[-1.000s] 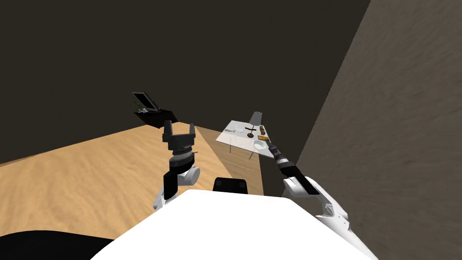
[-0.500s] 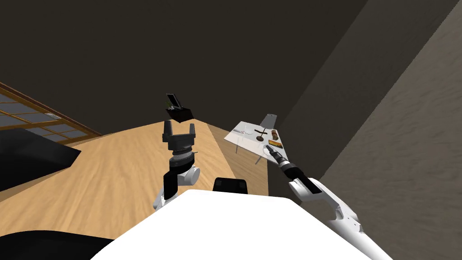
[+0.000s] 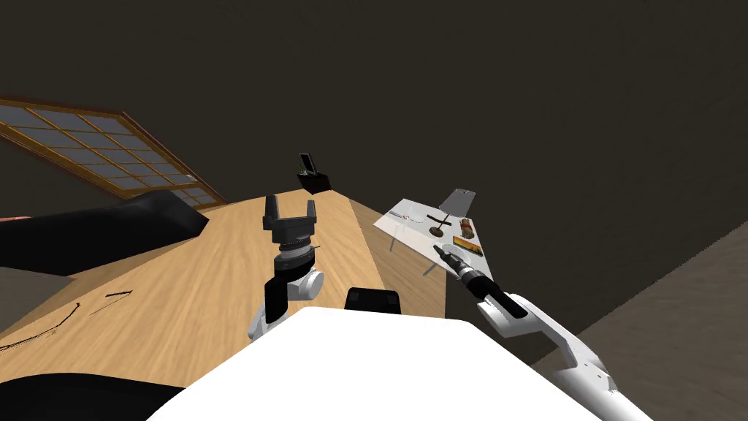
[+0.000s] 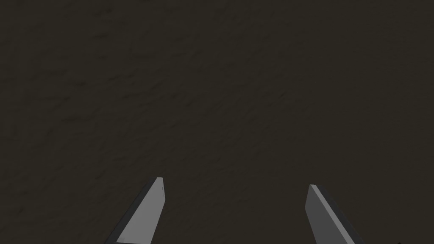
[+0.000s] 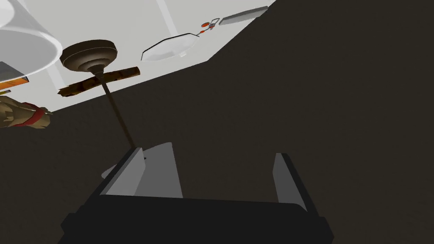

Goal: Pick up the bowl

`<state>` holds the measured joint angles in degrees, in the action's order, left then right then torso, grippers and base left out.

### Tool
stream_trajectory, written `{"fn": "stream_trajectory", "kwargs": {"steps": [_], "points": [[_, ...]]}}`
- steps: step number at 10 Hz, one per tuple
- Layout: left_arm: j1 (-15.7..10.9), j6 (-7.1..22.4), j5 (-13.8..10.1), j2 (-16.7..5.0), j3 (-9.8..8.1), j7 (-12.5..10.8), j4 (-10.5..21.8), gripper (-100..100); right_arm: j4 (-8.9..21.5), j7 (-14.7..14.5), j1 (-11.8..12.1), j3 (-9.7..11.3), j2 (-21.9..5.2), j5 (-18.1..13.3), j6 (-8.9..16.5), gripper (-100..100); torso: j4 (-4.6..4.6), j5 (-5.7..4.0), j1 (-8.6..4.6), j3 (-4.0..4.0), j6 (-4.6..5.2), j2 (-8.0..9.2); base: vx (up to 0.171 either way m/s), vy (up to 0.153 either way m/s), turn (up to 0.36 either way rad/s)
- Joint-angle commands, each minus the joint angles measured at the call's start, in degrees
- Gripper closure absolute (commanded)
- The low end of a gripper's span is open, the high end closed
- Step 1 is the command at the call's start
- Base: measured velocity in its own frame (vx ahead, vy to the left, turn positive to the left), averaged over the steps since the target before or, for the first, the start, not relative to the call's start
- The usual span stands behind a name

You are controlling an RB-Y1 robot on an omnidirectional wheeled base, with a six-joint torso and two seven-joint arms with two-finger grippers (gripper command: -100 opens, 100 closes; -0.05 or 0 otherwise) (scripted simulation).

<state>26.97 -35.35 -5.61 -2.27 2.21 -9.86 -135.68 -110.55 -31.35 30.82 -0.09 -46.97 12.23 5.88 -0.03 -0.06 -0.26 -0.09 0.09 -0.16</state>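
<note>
Bowl (image 5: 23, 42) cut by picture edge; clutter (image 3: 438, 223) on table (image 3: 414, 232) large enough to make out

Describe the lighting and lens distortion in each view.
Head view: wide lens, rolled, so the wooden floor and white table slant together; walls dim. Left wrist view: even, dull light, no glare, left claw open before a flat dark surface. Right wrist view: table bright, the rest dark, right claw open.
</note>
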Motion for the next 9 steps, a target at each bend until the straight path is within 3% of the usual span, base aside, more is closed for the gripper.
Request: {"fn": "stream_trajectory", "kwargs": {"steps": [1, 2, 4, 5, 7, 9], "points": [[0.00, 0.00, 0.00, 0.00, 0.00, 0.00, 0.00, 0, 2.17, -2.44, 0.71, 0.94, -1.92, 0.10, 2.79, -100, 0.00, 0.00, 0.00, 0.00, 0.00, 0.00, 0.025, -0.005, 0.394], [0.00, 0.00, 0.00, 0.00, 0.00, 0.00, 0.00, 0, 2.17, -2.44, 0.71, 0.94, -1.92, 0.10, 2.79, -100, -0.01, -0.01, -0.03, -0.02, -0.03, -0.04, 0.021, -0.014, 0.158], [0.00, 0.00, 0.00, 0.00, 0.00, 0.00, 0.00, 0, 4.20, -5.73, 3.12, 2.01, -5.02, 0.38, 6.93, -100, -0.01, 0.00, -0.05, -0.02, -0.01, -0.05, 0.043, -0.024, 0.352], [0.00, 0.00, 0.00, 0.00, 0.00, 0.00, 0.00, 0, 4.20, -6.25, 3.12, 2.01, -5.02, 0.38, 7.39, -100, -0.03, -0.04, -0.11, -0.07, -0.01, -0.12, 0.044, -0.028, 0.206], [0.00, 0.00, 0.00, 0.00, 0.00, 0.00, 0.00, 0, 6.10, -9.80, 5.78, 3.20, -7.68, 0.58, 10.97, -100, -0.03, -0.02, -0.06, -0.07, 0.00, -0.12, 0.055, -0.031, 0.388], [0.02, 0.00, 0.00, -0.01, -0.01, 0.00, 0.00, 0, 6.99, -11.60, 7.18, 3.82, -8.84, 0.66, 13.66, -100, -0.04, -0.04, -0.14, -0.09, 0.09, -0.15, 0.049, -0.040, 0.118]]}}
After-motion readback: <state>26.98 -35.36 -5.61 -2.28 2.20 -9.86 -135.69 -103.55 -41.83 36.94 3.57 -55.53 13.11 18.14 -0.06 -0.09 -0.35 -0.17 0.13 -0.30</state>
